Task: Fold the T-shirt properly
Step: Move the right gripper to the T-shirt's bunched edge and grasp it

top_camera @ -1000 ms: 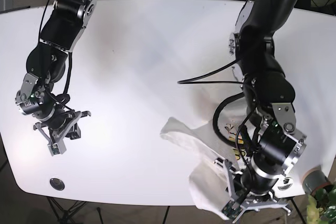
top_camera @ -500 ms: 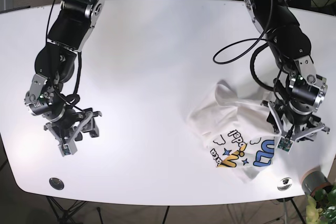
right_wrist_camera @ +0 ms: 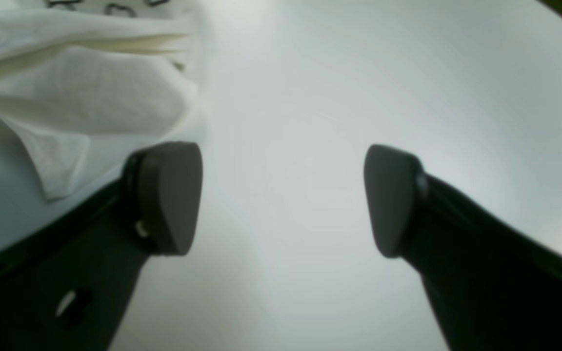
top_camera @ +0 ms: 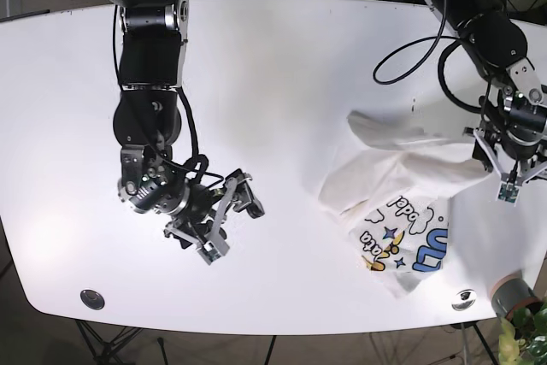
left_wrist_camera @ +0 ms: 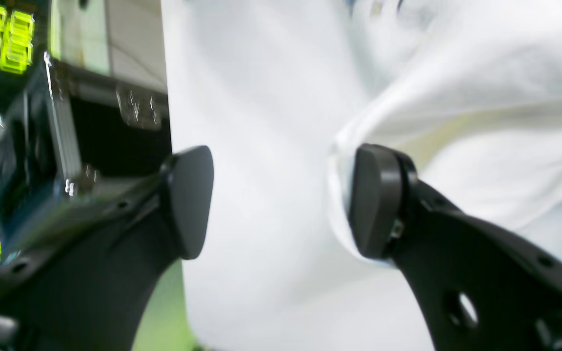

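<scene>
Both released: left gripper point(top_camera: 516, 184) at right edge beside crumpled shirt point(top_camera: 402, 211), right gripper point(top_camera: 229, 221) lower left on bare table point(top_camera: 282, 83). Risk: uneven pull, bunched fold.

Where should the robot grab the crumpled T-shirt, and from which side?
Probably the free flap of the T-shirt, sticking out toward the table's middle. The open right gripper could come from that bare-table side; the flap lies loose and unpinned there.

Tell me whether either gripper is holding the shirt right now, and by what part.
Nothing is held. The left gripper is open at the T-shirt edge, and the right gripper is open over bare table.
</scene>
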`<control>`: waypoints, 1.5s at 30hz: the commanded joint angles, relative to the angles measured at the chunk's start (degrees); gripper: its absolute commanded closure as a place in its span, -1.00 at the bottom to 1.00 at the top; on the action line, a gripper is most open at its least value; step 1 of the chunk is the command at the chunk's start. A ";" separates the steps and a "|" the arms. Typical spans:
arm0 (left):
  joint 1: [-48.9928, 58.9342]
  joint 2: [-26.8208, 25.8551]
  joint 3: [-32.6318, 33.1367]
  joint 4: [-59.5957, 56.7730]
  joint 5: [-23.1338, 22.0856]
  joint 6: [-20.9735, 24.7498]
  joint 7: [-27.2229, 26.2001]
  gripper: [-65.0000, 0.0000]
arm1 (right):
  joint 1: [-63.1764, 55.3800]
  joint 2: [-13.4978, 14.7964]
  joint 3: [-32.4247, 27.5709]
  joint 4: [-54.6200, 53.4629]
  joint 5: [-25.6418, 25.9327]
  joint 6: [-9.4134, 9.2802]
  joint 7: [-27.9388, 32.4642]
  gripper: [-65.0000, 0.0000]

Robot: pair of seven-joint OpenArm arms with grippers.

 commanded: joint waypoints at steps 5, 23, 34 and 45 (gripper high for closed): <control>6.07 -3.62 -6.02 0.88 -7.33 0.10 -0.64 -0.22 | 3.53 -1.60 -8.67 -7.26 0.33 -0.28 7.77 -0.53; 20.58 -5.65 -30.99 -2.72 -54.98 0.10 -0.64 -0.23 | 7.05 -8.45 -19.66 -31.09 0.33 -0.28 21.66 -0.54; 22.25 -5.56 -30.99 -2.90 -64.39 0.10 3.76 -0.23 | 7.05 -8.62 -25.38 -31.70 0.86 -0.28 23.50 -0.54; 22.51 -5.56 -30.72 -2.72 -64.21 0.10 3.85 -0.23 | 7.14 -8.62 -27.66 -35.92 0.42 -6.87 30.54 -0.54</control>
